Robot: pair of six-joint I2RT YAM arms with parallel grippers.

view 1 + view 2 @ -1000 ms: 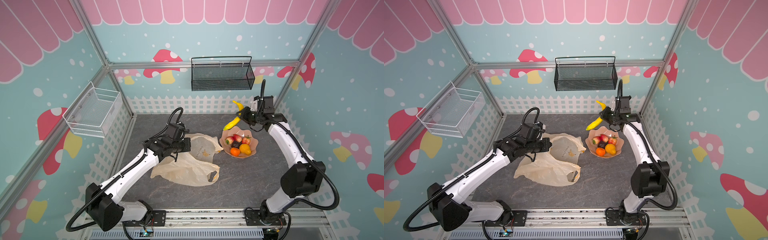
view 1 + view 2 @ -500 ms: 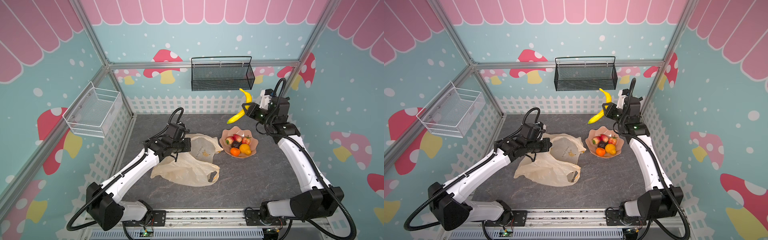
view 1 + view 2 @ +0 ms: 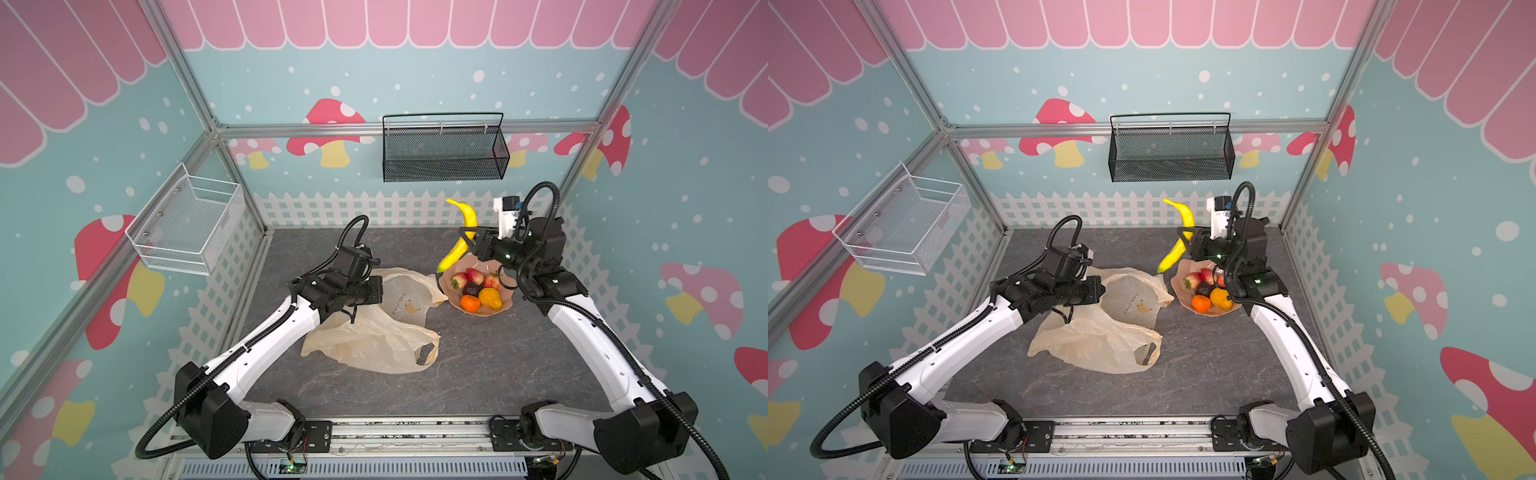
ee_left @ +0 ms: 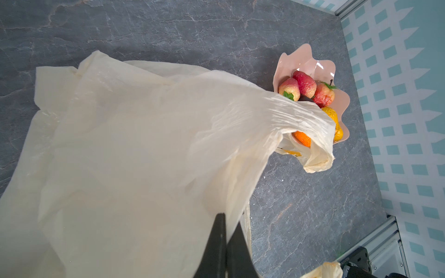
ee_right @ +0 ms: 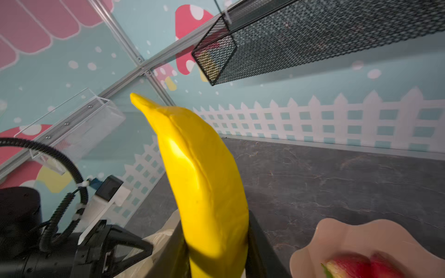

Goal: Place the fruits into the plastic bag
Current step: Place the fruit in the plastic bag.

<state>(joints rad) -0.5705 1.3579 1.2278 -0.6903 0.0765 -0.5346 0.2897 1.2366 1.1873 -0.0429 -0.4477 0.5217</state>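
Fruits (image 3: 472, 287) are mostly sitting in the bowl (image 3: 459, 262) beside the plastic bag (image 3: 374, 336) in both top views. Left wrist: left fingers (image 4: 214, 245) are pinching the bag's rim, probably propping it open. Right wrist: right fingers (image 5: 256, 252) are clamping a banana (image 5: 204, 180), likely bag-bound.

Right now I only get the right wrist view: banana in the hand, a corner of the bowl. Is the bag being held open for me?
Observer: Yes. In the left wrist view the left hand is shut on the bag, holding one edge raised.
Operator: Where is the opening?
Observer: In both top views it lies between the left hand and the bowl, close beside the bowl's rim.
Operator: What's in the bowl?
Observer: Three red fruits, a dark one, a tangerine and a lumpy yellow fruit.
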